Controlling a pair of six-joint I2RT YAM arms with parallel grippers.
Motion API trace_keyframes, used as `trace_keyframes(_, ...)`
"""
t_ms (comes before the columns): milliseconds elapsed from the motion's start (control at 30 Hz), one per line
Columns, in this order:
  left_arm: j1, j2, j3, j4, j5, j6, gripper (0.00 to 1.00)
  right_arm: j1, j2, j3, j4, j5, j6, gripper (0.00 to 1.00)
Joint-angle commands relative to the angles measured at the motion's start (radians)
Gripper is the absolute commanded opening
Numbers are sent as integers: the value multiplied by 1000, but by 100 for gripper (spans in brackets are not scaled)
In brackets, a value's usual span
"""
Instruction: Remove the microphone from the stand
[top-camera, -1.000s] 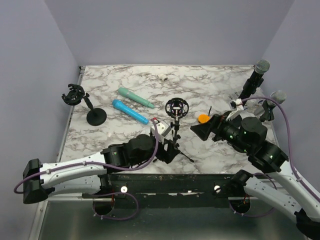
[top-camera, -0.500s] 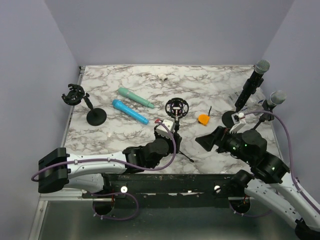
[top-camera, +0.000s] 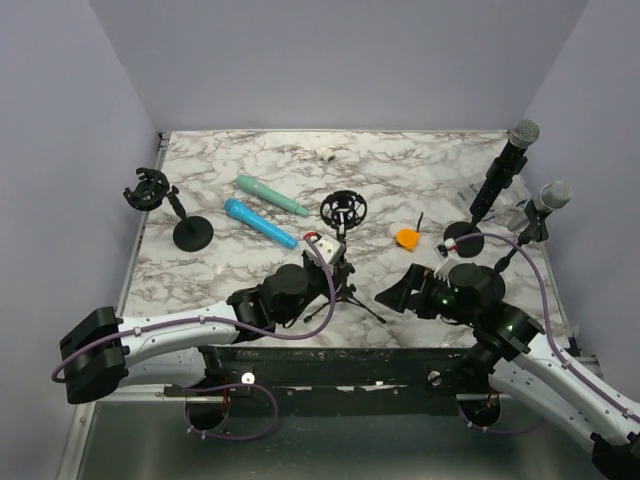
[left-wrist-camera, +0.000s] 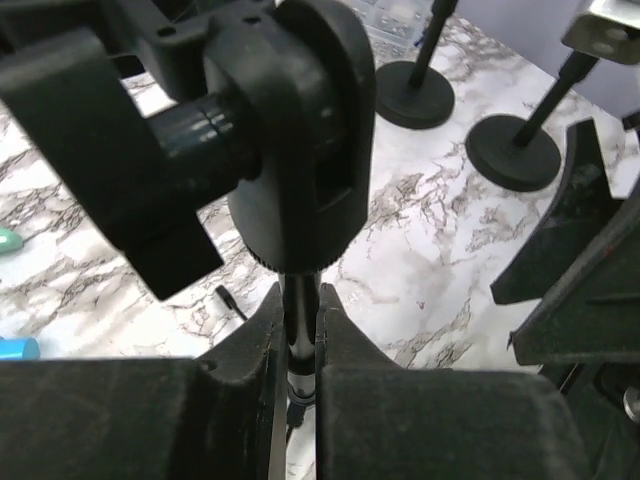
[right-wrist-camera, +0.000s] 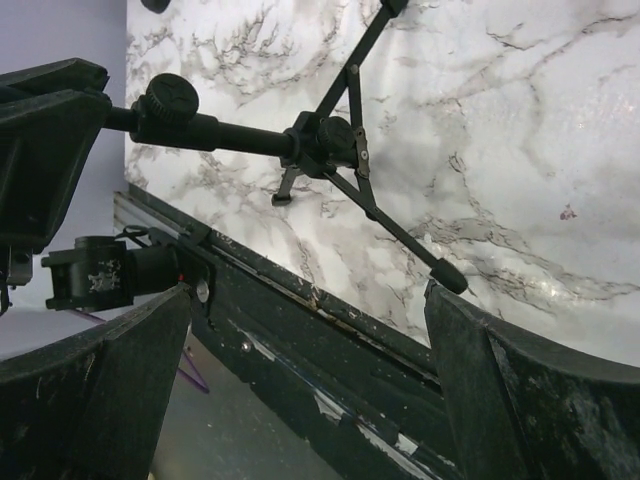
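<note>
Top: left end effector (top-camera: 337, 270) at the tripod (top-camera: 343, 208), right end effector (top-camera: 393, 292) just beside. Beyond the right one, a tall mic (top-camera: 510, 150) and short mic (top-camera: 546, 200) stand upright — beyond the left, blue mic (top-camera: 258, 222) and teal mic (top-camera: 270, 195) lie on the surface (top-camera: 250, 160).

Left wrist: fingers (left-wrist-camera: 255, 350) pinch the tripod's pole (left-wrist-camera: 300, 300).

Right wrist: fingers (right-wrist-camera: 90, 400) spread wide — tripod (right-wrist-camera: 320, 140) ahead.

Four microphones (top-camera: 271, 196), four stands (top-camera: 192, 233), one orange piece (top-camera: 407, 238).

Table (top-camera: 400, 160) white, veined grey marble; green microphone (top-camera: 270, 196); blue microphone (top-camera: 259, 223); small orange piece (top-camera: 407, 238); tripod stand (right-wrist-camera: 240, 135) matt black.
</note>
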Motion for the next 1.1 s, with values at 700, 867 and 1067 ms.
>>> trace_keyframes(700, 223, -52, 45, -261, 667, 320, 3, -73, 438, -136, 800, -494, 134, 100)
trace_keyframes(867, 247, -79, 48, -275, 680, 213, 48, -115, 489, -81, 784, -527, 94, 99)
trace_keyframes(1067, 247, -179, 43, -317, 680, 138, 70, -232, 566, -61, 818, -650, 80, 89)
